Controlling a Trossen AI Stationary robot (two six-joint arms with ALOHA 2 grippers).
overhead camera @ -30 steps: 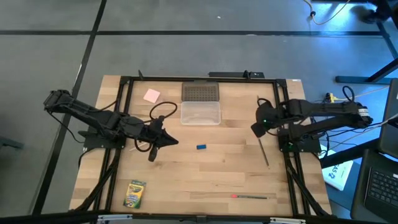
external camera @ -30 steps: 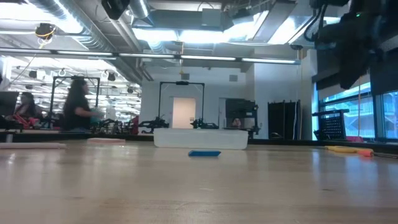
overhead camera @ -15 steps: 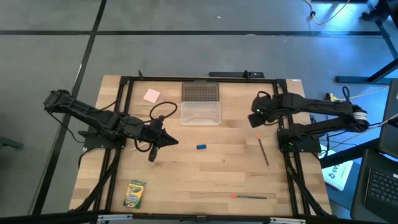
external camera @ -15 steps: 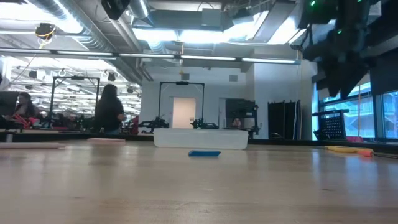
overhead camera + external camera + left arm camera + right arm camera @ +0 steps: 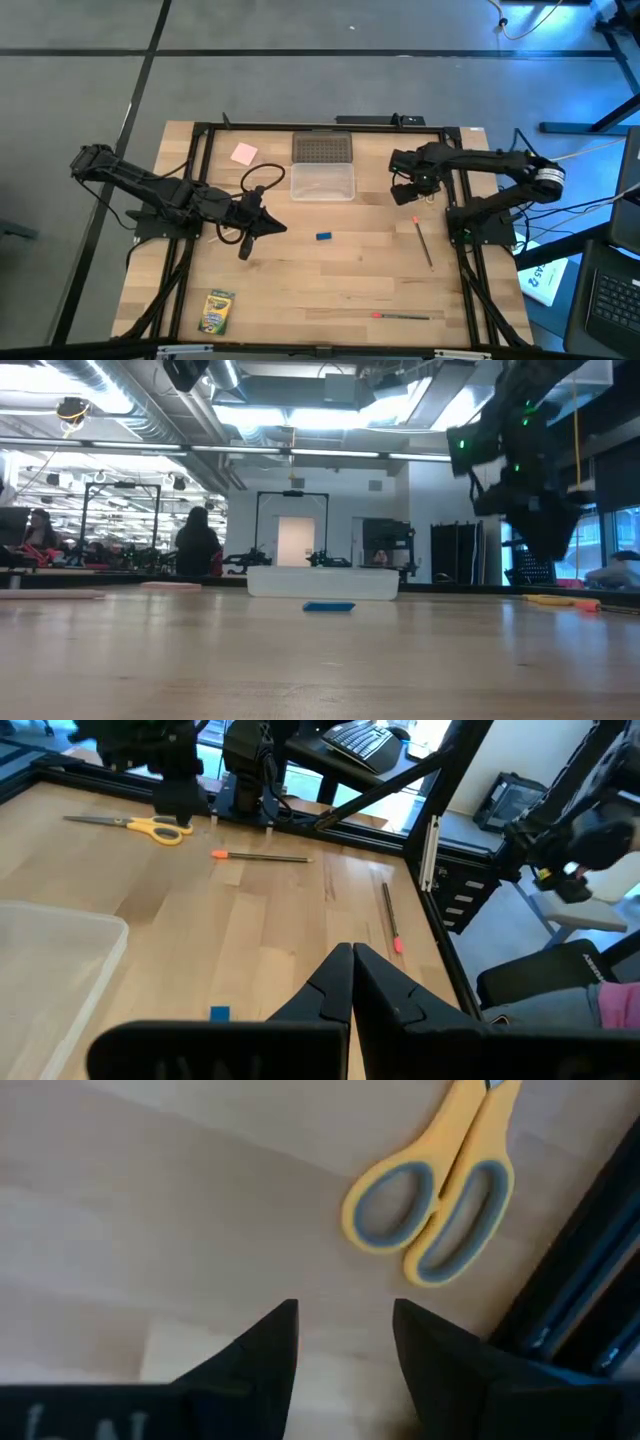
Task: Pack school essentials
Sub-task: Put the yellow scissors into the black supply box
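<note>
The yellow-handled scissors [image 5: 435, 1210] lie flat on the table by its right frame rail; they also show in the left wrist view [image 5: 150, 825]. My right gripper [image 5: 345, 1335] is open and empty above the table, just short of the scissors' handle loops; in the high view it [image 5: 402, 188] is right of the clear case. My left gripper [image 5: 272, 226] is shut and empty at mid-left. The blue block [image 5: 323, 237], dark pencil [image 5: 424, 243], red pen [image 5: 400, 316], crayon box [image 5: 218, 312] and pink pad [image 5: 244, 153] lie on the table.
The clear plastic case [image 5: 323, 182] lies at the far middle with its dotted grey lid [image 5: 322, 149] behind it. A black frame [image 5: 200, 180] runs around the table. Bare wood lies between the block and the pen. A person [image 5: 198, 545] stands in the room beyond.
My right gripper has moved toward the table's far edge and a little left, turning as the arm swung over the scissors. My left arm has kept still. A person has walked across the room behind.
</note>
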